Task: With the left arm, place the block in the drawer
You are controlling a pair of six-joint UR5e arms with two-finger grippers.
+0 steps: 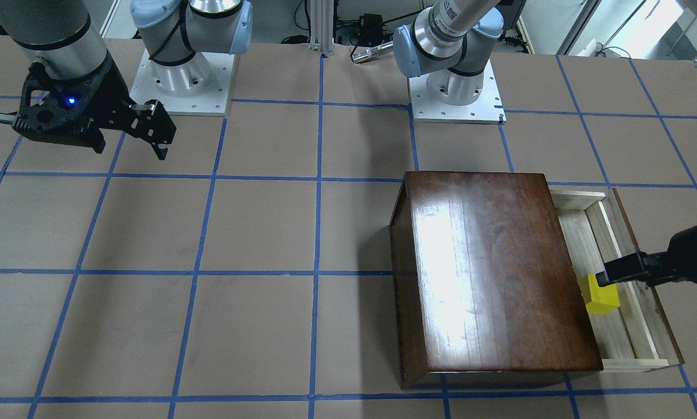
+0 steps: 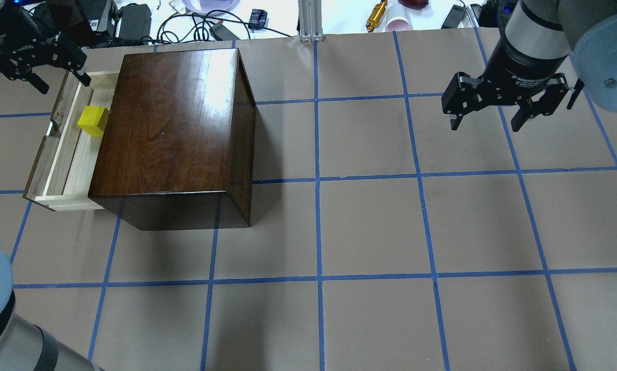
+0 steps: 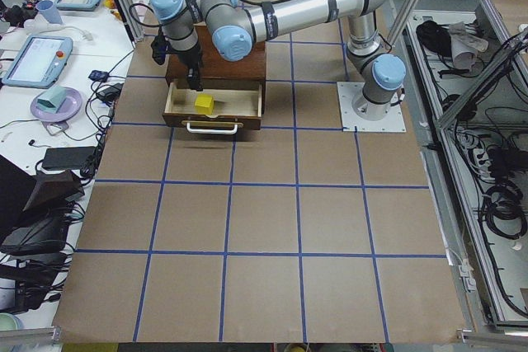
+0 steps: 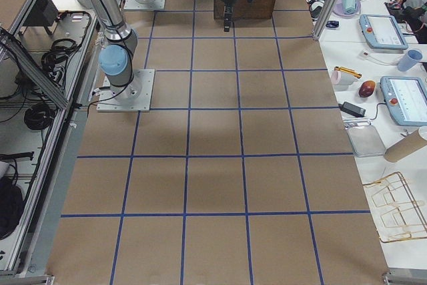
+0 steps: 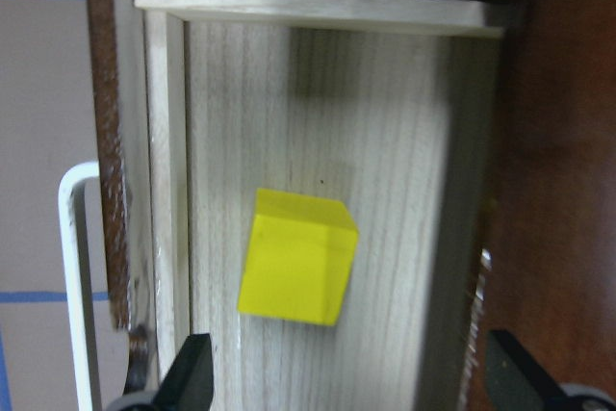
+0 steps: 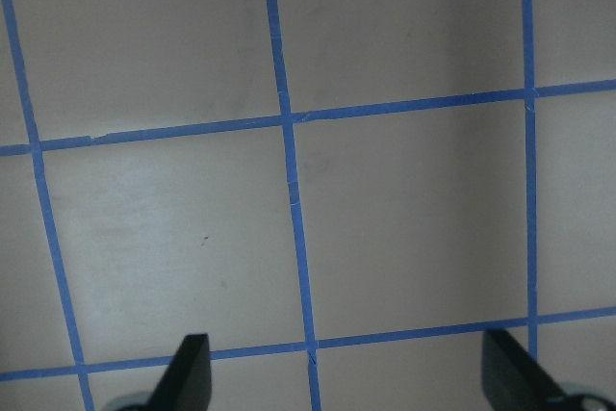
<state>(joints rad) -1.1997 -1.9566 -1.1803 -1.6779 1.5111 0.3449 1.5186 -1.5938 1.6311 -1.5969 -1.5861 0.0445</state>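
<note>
The yellow block [image 2: 93, 121] lies on the floor of the pulled-out drawer [image 2: 71, 154] of the dark-brown cabinet [image 2: 169, 118]. My left gripper [image 2: 63, 82] is open and empty, above the block in the drawer. In the left wrist view the block [image 5: 296, 257] sits on the pale drawer floor [image 5: 385, 122] just ahead of the open left gripper [image 5: 351, 382]. In the front view the block [image 1: 600, 295] is right by the left gripper's fingers [image 1: 622, 270]. My right gripper [image 2: 486, 123] is open and empty over bare table, far from the cabinet.
A white handle [image 5: 72, 238] is on the drawer's dark front panel [image 1: 645, 273]. Cables, a brass-coloured bottle [image 2: 377, 15] and other clutter lie beyond the table's far edge. The two arm bases [image 1: 456, 96] stand on the robot's side. Blue tape marks a grid.
</note>
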